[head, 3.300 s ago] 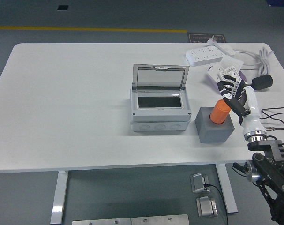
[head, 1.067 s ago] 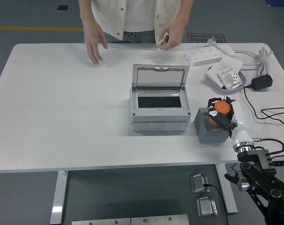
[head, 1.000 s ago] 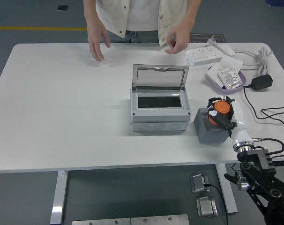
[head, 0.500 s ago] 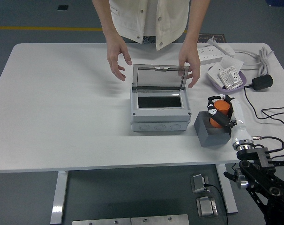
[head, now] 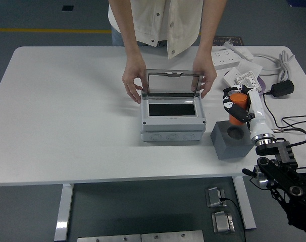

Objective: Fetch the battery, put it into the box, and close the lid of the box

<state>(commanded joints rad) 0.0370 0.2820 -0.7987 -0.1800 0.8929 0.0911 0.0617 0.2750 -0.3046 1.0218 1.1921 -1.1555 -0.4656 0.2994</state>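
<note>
On the white desk [head: 67, 101], right hand [head: 240, 106] fingers clenched round the orange battery [head: 237, 107], lifted clear of the grey holder [head: 234, 139], beside the open box [head: 172, 118] steadied by a person's hands [head: 133, 83].

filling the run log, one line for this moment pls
right hand: holds battery above holder | box: lid open | person's hands: on lid

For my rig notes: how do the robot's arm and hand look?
The right hand has black fingers on a glossy white forearm, which ends in a silver metal collar. Below it the arm is black, jointed metal, with a thin black cable beside it. The left arm is out of view.
</note>
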